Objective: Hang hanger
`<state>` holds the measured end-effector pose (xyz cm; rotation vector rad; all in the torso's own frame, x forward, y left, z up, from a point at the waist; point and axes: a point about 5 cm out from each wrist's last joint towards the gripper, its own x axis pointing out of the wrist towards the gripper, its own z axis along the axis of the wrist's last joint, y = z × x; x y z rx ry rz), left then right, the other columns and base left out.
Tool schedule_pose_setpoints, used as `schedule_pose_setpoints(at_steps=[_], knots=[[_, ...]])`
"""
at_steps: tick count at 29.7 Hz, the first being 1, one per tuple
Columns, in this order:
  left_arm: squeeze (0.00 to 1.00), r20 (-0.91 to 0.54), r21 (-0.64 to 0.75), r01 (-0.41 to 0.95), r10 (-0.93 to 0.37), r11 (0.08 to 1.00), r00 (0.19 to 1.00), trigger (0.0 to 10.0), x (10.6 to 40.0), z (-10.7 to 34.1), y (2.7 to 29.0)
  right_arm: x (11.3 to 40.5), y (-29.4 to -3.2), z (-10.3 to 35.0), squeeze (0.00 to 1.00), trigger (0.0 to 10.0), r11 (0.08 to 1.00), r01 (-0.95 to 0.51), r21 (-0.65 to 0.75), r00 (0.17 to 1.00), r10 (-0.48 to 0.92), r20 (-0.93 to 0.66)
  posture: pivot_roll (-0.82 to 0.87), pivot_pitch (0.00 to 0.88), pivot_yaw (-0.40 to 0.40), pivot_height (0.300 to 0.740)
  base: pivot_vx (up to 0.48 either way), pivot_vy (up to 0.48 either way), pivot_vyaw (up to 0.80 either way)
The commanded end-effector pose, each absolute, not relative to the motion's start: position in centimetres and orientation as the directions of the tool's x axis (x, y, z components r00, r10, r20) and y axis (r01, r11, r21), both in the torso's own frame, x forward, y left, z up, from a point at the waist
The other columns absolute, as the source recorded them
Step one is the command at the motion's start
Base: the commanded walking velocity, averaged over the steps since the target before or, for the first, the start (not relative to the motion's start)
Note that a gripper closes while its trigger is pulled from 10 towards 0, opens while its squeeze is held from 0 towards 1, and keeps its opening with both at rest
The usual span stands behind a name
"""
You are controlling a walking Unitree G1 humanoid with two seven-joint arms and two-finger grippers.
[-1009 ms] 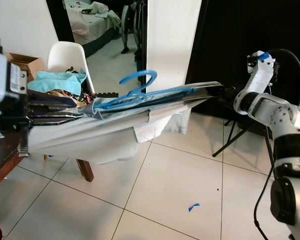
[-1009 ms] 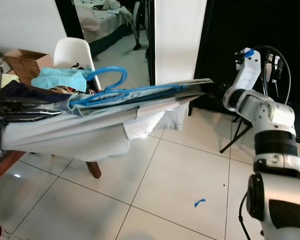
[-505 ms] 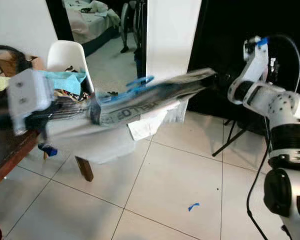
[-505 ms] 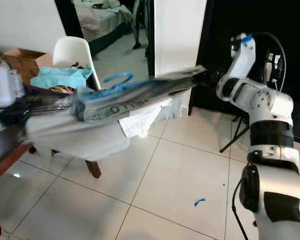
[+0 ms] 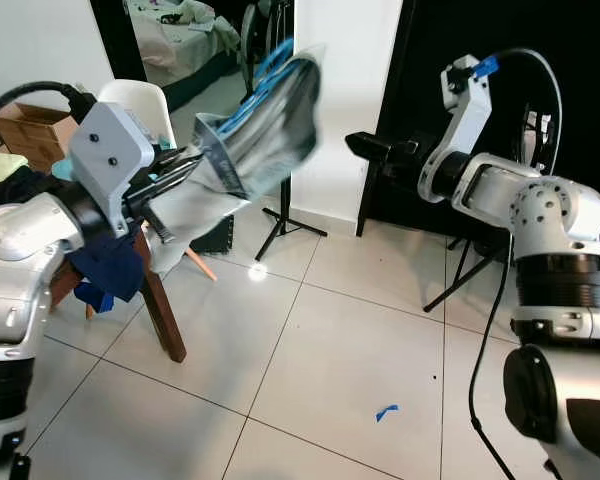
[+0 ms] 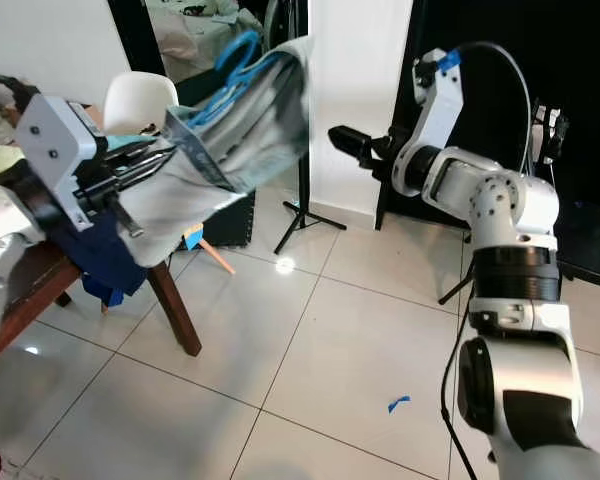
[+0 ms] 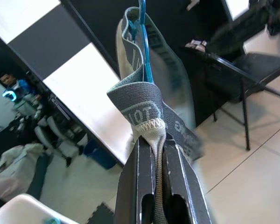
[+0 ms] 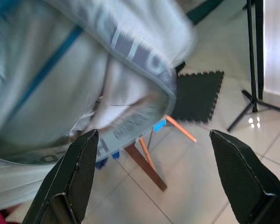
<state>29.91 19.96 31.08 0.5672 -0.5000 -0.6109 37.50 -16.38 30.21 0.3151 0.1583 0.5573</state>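
Grey garment (image 5: 250,140) on its blue hanger (image 6: 235,55) is pinched in my left gripper (image 7: 154,149); right gripper (image 8: 151,172) gapes wide, so I'd lift slowly, hook upright.

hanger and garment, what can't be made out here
- Blue hanger: most of its frame lies inside the grey garment in both eye views, and motion blur smears it.
- Hanger hook: cut off by the frame edge in the left wrist view.
- Right gripper, open: the garment before it is blurred in the right wrist view.
- Left gripper: shut on the waistband.
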Motion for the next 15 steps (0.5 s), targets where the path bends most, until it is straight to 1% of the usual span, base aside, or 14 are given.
schedule_pose_setpoints(at_steps=[1, 5, 6, 7, 8, 9, 10, 11, 12, 13, 14, 15], knots=[[0.00, 0.300, 0.614, 0.374, -0.644, 0.695, 0.703, 10.0, 29.7, 31.7, 20.3, 37.5, -16.7, 30.1, 0.00, 10.0, 0.818, -0.483, 0.313, 0.852, 0.521, -0.048, -0.04, 0.055, 0.009, 0.740, 0.000, 0.000, 0.00], [0.00, 0.307, 0.605, 0.378, -0.643, 0.701, 0.702, 10.0, 29.6, 31.6, 20.6, 37.7, -16.9, 29.9, 0.00, 10.0, 0.830, -0.470, 0.301, 0.864, 0.503, -0.039, -0.04, 0.055, 0.009, 0.740, 0.000, 0.000, 0.00], [0.00, 0.329, 0.571, 0.402, -0.648, 0.716, 0.687, 10.0, 29.3, 31.5, 20.7, 37.8, -17.2, 29.4, 0.00, 10.0, 0.851, -0.450, 0.270, 0.877, 0.478, -0.046, -0.04, 0.055, 0.009, 0.740, 0.000, 0.000, 0.00], [0.00, 0.348, 0.510, 0.469, -0.672, 0.721, 0.654, 10.0, 28.8, 31.0, 20.6, 37.9, -17.5, 28.9, 0.00, 10.0, 0.867, -0.423, 0.262, 0.893, 0.448, -0.041, -0.04, 0.054, 0.006, 0.740, 0.000, 0.000, 0.00], [0.00, 0.348, 0.510, 0.469, -0.672, 0.721, 0.654, 10.0, 28.8, 31.0, 20.6, 37.9, -17.5, 28.9, 0.00, 10.0, 0.867, -0.423, 0.262, 0.893, 0.448, -0.041, -0.04, 0.054, 0.006, 0.740, 0.000, 0.000, 0.00], [0.00, 0.376, 0.429, 0.522, -0.671, 0.738, 0.639, 10.0, 28.3, 30.5, 20.9, 38.2, -18.2, 28.2, 0.00, 10.0, 0.887, -0.380, 0.264, 0.915, 0.403, -0.037, -0.04, 0.056, 0.006, 0.740, 0.000, 0.000, 0.00], [0.00, 0.404, 0.320, 0.567, -0.651, 0.759, 0.643, 10.0, 27.9, 29.6, 21.4, 38.5, -19.2, 27.5, 0.00, 10.0, 0.904, -0.317, 0.286, 0.940, 0.341, -0.035, -0.03, 0.055, 0.006, 0.740, 0.000, 0.000, 0.00], [0.00, 0.404, 0.320, 0.567, -0.651, 0.759, 0.643, 10.0, 27.9, 29.6, 21.4, 38.5, -19.2, 27.5, 0.00, 10.0, 0.904, -0.317, 0.286, 0.940, 0.341, -0.035, -0.03, 0.055, 0.006, 0.740, 0.000, 0.000, 0.00], [0.00, 0.405, 0.233, 0.598, -0.635, 0.767, 0.658, 10.0, 27.6, 28.3, 21.9, 38.7, -20.4, 27.0, 0.00, 10.0, 0.917, -0.252, 0.310, 0.961, 0.275, -0.033, -0.03, 0.054, 0.006, 0.740, 0.000, 0.000, 0.00], [0.00, 0.405, 0.233, 0.598, -0.635, 0.767, 0.658, 10.0, 27.6, 28.3, 21.9, 38.7, -20.4, 27.0, 0.00, 10.0, 0.917, -0.252, 0.310, 0.961, 0.275, -0.033, -0.03, 0.054, 0.006, 0.740, 0.000, 0.000, 0.00], [0.00, 0.402, 0.181, 0.609, -0.623, 0.772, 0.671, 10.0, 27.4, 27.5, 22.1, 38.7, -21.1, 26.7, 0.00, 10.0, 0.923, -0.211, 0.323, 0.972, 0.234, -0.033, -0.03, 0.054, 0.006, 0.740, 0.000, 0.000, 0.00], [0.00, 0.397, 0.086, 0.646, -0.621, 0.758, 0.676, 10.0, 27.0, 26.3, 22.1, 38.8, -21.9, 26.5, 0.00, 10.0, 0.924, -0.169, 0.344, 0.982, 0.189, -0.025, -0.03, 0.054, 0.005, 0.740, 0.000, 0.000, -0.41]])
